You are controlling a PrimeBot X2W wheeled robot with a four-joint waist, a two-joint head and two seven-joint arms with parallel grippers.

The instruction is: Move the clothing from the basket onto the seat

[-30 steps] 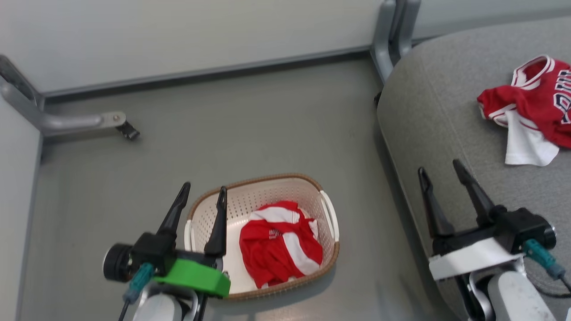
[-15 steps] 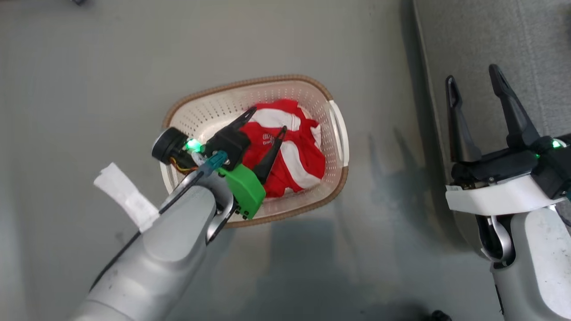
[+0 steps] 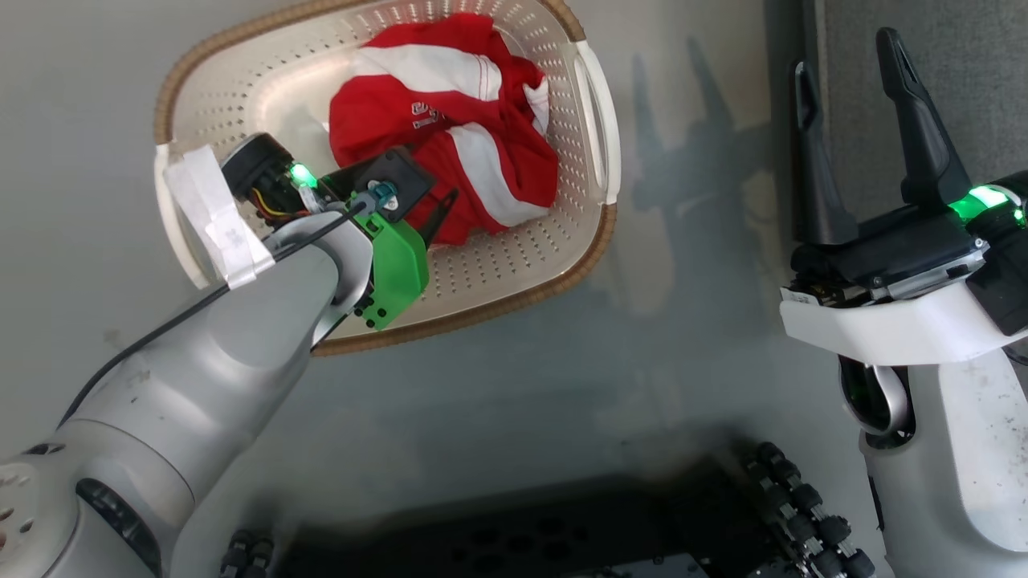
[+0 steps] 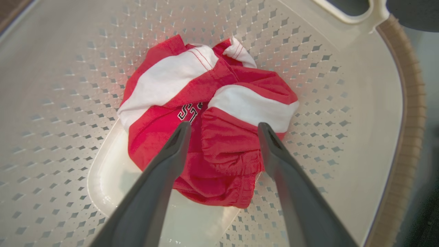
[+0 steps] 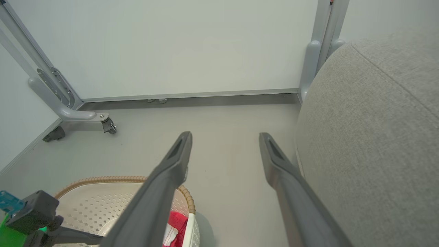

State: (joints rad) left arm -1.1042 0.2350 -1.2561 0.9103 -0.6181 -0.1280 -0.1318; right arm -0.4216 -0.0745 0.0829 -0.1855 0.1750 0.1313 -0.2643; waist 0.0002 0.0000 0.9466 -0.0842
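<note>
The left gripper point(image 4: 223, 127) is held wide open and empty just over the red striped garment point(image 3: 450, 136), which is seen crumpled in the basket point(image 3: 241, 88). The right gripper point(image 3: 845, 52) is kept open and empty beside the seat point(image 5: 370, 120). Grasping and carrying over are not yet done.

**Basket** point(image 3: 241, 104): cream perforated plastic, rounded rectangle, brown woven-look rim, a white handle at each short end. Stands upright on the grey floor point(image 3: 683, 337), left of the seat and apart from it.

**Red sports garment** point(image 4: 205, 137): one piece, crumpled into a loose heap. Broad white stripes, small dark lettering in a fold, gathered hem at one edge. Lies on the basket's bottom, right of centre.

**Seat** point(image 5: 370, 137): large grey fabric cushion, rounded edge, stitched seam. Right side of scene.
</note>
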